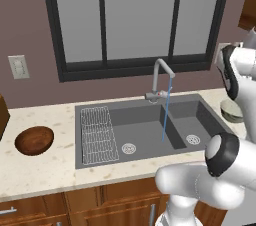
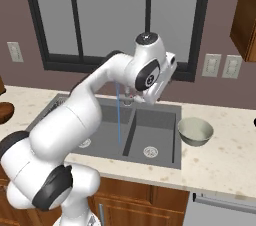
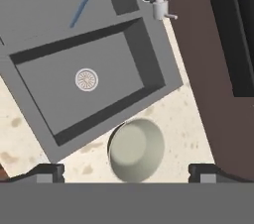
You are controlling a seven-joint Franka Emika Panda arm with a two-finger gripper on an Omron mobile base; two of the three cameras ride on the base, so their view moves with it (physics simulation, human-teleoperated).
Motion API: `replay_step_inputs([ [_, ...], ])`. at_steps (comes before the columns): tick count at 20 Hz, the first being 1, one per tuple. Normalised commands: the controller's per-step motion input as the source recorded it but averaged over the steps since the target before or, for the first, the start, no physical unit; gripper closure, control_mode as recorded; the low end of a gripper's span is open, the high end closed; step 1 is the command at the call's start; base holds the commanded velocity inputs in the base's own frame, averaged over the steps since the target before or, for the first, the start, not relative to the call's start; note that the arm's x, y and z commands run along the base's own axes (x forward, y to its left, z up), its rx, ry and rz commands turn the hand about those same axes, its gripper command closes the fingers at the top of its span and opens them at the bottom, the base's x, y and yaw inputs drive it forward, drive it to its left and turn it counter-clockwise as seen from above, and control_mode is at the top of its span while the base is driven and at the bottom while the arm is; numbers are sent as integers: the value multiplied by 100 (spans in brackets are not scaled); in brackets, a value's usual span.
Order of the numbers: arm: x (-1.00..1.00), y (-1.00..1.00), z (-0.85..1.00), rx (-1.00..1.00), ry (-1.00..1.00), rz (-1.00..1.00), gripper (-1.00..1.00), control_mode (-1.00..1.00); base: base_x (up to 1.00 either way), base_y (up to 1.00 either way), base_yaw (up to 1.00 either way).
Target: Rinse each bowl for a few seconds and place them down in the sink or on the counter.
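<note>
On tabletop [image 2: 230, 155] just right of sink [image 2: 167, 156]: pale grey-green bowl [image 2: 195, 131], round, light rim. Left base view adds wooden brown bowl [image 1: 34, 140] left of sink, wire rack [image 1: 98, 134] in left basin. Faucet [image 1: 161, 76] running, thin blue stream [image 1: 165, 112]. Hand view: tool [image 3: 126, 172] released, fingertips [image 3: 49, 171] wide apart, above grey-green bowl. Arm arched over sink, hand pointing down.

Left base view: from behind the arm's left, looking forward and down at the sink [image 1: 150, 130] and window.
Right base view: from behind its right, same direction.
Hand view: close above, looking down.
Shared: sink [image 2: 145, 135], faucet [image 1: 161, 77], grey-green bowl [image 3: 136, 149].
</note>
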Motion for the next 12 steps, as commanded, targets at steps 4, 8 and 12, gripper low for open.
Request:
replay_step_inputs([
  [4,-10,52,38,-5,0,17,-100,-100,0,0,0],
  [8,0,54,10,-8,0,7,-100,-100,0,0,0],
  [12,0,56,11,-7,0,8,-100,-100,0,0,0],
])
